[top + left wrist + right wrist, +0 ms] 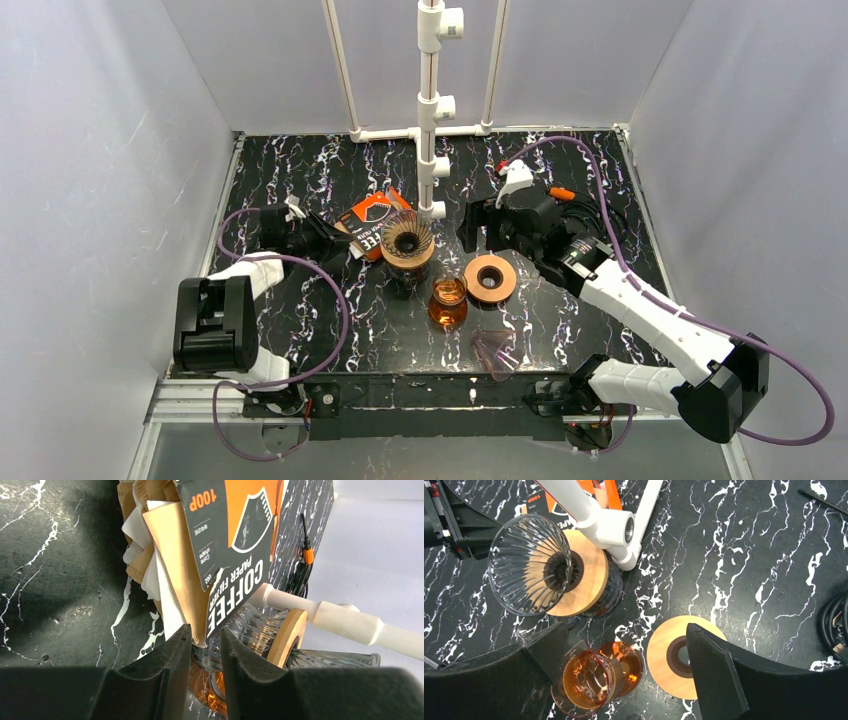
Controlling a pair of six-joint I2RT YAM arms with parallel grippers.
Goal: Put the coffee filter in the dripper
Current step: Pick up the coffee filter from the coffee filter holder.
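**Black marbled worktop (600, 170), white-walled bay: filter pick, left side**

Near edge: clear pinkish cone (495, 352).
Further in: amber glass (589, 675), with wooden ring (674, 655) just beside it. Right end effector (624, 630) hovering above both, jaws spread wide, holding nothing.
Mid-worktop: dripper (408, 238), upright, mouth bare.
Just left of it: filter pack (235, 555), long axis roughly along left arm's reach. Brown coffee filter (170, 545) fanning from its open end toward left end effector (205, 640).
Fingers narrowly parted astride pack corner; clamped or not, cannot tell.
Left arm clearly nearer.
Judged: filter must travel right, over dripper rim.
Far: white pipe stand (430, 110) close behind dripper, a possible obstruction.
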